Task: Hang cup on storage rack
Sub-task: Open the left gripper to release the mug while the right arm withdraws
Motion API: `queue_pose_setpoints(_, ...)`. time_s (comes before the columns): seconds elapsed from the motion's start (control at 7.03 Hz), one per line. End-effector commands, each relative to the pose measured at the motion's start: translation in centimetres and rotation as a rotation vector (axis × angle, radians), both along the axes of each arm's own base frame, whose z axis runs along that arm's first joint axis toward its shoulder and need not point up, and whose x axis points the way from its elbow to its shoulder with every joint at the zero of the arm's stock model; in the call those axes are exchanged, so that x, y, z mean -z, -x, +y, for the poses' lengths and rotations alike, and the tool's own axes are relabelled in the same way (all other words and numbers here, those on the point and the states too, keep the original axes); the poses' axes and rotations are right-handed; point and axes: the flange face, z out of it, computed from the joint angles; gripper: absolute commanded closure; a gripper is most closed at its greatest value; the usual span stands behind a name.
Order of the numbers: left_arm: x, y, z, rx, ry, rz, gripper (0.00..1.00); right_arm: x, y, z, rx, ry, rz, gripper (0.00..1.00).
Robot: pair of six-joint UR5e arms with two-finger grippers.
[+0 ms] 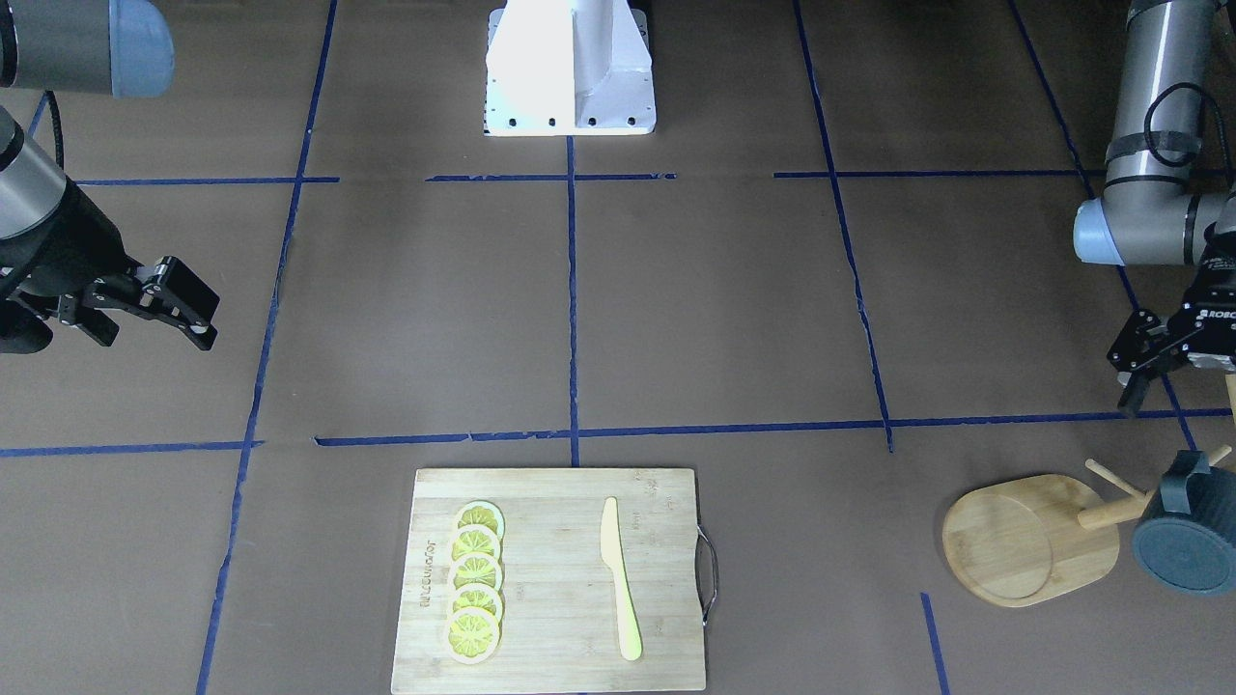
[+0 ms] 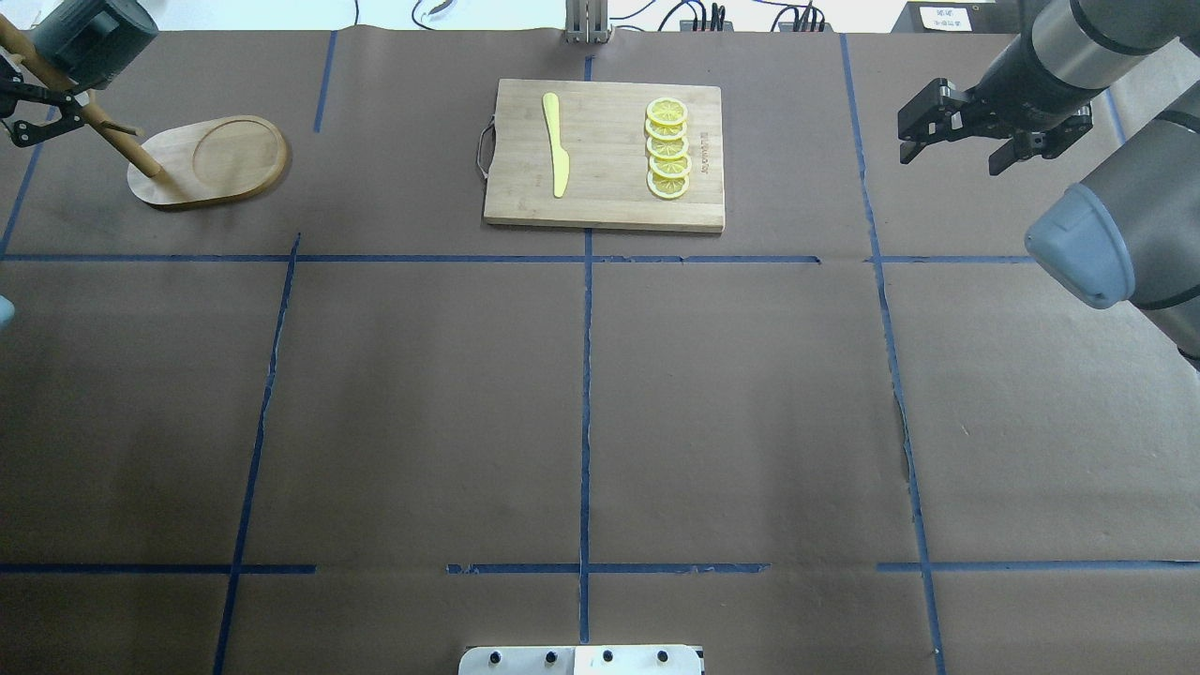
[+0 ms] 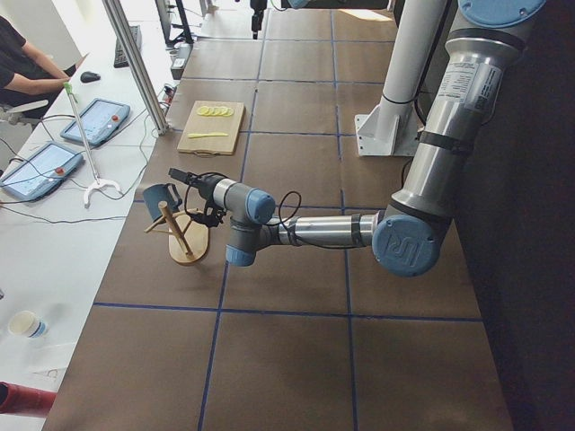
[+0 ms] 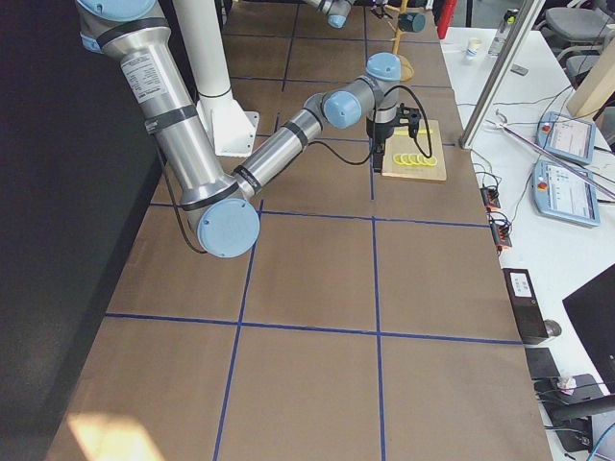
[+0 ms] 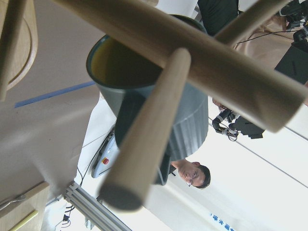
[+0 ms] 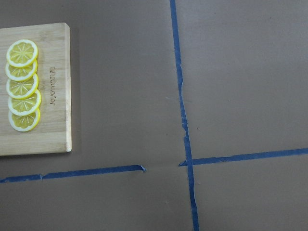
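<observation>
The storage rack point(image 1: 1031, 541) stands at the table's corner on my left side, its rounded base point(image 2: 211, 159) flat on the paper. The dark blue-grey cup point(image 1: 1188, 536) hangs from a peg near the top of the post, handle over the peg. The left wrist view shows the cup point(image 5: 144, 96) close behind a peg point(image 5: 149, 130), its yellow-green inside showing. My left gripper point(image 1: 1144, 365) is open and holds nothing, just beside the post and apart from the cup. My right gripper point(image 2: 952, 141) hovers open and empty at the far right of the table.
A bamboo cutting board point(image 2: 605, 155) lies at the table's far middle edge with several lemon slices point(image 2: 667, 148) and a yellow knife point(image 2: 556, 142). Blue tape lines cross the brown paper. A seated person point(image 3: 27, 67) and tablets are beyond the table edge.
</observation>
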Motion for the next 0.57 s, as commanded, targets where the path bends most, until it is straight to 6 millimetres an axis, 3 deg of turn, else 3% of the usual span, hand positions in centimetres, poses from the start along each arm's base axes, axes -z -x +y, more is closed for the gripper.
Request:
queue_pose_setpoints(0.0, 2.2, 7.0, 0.7, 0.006, -0.047, -0.093, 0.0, -0.7, -1.5, 1.0, -0.01, 0.004, -0.004, 0.0)
queue_pose_setpoints(0.28, 5.2, 14.0, 0.8, 0.025, -0.134, -0.36, 0.0, -2.1, -2.1, 1.5, -0.009, 0.017, 0.007, 0.0)
queue_pose_setpoints(0.43, 5.9, 15.5, 1.2, 0.036, -0.198, -0.522, 0.0, -2.9, -2.7, 1.7, -0.011, 0.025, 0.013, 0.0)
